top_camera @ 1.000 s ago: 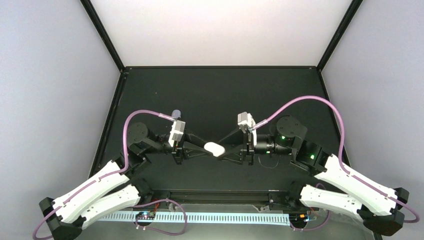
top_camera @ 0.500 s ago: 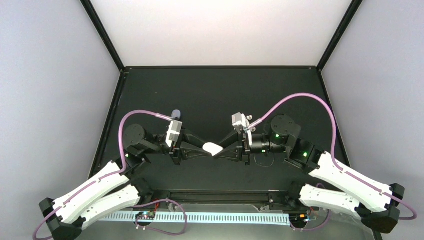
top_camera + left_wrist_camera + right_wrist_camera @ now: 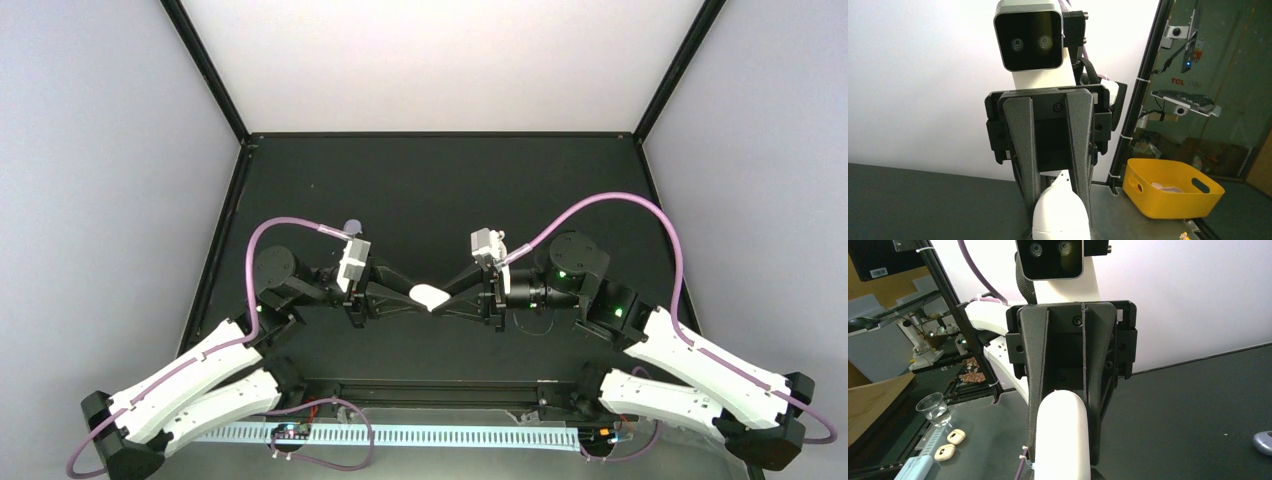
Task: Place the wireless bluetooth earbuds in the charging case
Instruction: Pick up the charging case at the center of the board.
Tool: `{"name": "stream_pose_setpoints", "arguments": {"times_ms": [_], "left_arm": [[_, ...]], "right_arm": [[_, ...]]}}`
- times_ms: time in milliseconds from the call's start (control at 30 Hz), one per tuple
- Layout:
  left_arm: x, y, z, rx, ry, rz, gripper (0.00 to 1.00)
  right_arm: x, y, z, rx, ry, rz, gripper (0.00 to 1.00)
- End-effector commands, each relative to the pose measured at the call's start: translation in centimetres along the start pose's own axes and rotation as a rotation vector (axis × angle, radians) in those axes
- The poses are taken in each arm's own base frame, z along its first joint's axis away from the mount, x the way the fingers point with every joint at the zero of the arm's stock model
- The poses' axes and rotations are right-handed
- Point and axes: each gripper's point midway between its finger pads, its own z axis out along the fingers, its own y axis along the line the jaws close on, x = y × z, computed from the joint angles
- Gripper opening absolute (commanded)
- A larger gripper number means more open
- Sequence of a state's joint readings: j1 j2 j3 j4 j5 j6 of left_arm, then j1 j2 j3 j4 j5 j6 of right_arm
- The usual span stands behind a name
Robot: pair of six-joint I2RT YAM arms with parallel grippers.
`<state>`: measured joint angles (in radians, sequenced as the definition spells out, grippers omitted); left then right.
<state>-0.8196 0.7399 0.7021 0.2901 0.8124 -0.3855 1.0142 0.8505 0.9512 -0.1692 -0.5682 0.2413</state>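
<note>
The left gripper pinched the small white oval plastic charging case at its tips, the fingers of the right gripper flanked the opposite end, grip uncertain, and two earbuds lay outside the case, so the lid wanted a square, gentle hold before lifting open.

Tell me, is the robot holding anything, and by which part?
A white case, in mid-air: left pincer grips one end, right pincer seems to clasp the other.
</note>
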Motion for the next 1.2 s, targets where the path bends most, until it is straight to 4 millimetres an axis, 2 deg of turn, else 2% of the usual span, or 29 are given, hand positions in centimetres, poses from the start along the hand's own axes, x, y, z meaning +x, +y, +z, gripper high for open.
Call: {"name": "stream_pose_setpoints", "arguments": {"times_ms": [0,100,267,367,567,667,867,933,1033,1167], "left_arm": [[-0.5,0.1,0.2,0.005,-0.015,0.005,0.25],[-0.4,0.2,0.3,0.005,-0.014,-0.006,0.30],[-0.2,0.5,0.6,0.007,-0.009,-0.022,0.29],[0.1,0.8,0.7,0.006,-0.001,-0.034,0.24],[0.2,0.9,0.9,0.012,0.005,-0.039,0.09],[0.2,0.8,0.9,0.012,0.005,-0.033,0.02],[-0.6,0.9,0.2,-0.034,-0.032,0.003,0.02],[-1.0,0.9,0.0,-0.053,-0.053,0.020,0.02],[-1.4,1.1,-0.5,-0.086,-0.085,0.045,0.01],[-1.5,1.6,-0.9,-0.132,-0.103,0.066,0.02]], "right_arm": [[-0.2,-0.2,-0.3,0.021,-0.007,-0.037,0.14],[-0.1,-0.3,-0.3,0.029,-0.005,-0.043,0.14],[0.0,-0.7,-0.3,0.050,-0.006,-0.052,0.14],[0.0,-0.9,-0.4,0.064,-0.011,-0.058,0.14],[0.1,-1.1,-0.5,0.075,-0.008,-0.065,0.16],[0.0,-1.1,-0.7,0.080,-0.009,-0.064,0.27],[-0.9,-0.7,-1.9,0.109,-0.049,-0.061,0.65],[-1.4,-1.0,-2.4,0.145,-0.066,-0.063,0.71],[-2.2,-1.7,-3.0,0.210,-0.096,-0.068,0.75],[-3.1,-3.9,-4.2,0.357,-0.141,-0.068,0.78]]}}
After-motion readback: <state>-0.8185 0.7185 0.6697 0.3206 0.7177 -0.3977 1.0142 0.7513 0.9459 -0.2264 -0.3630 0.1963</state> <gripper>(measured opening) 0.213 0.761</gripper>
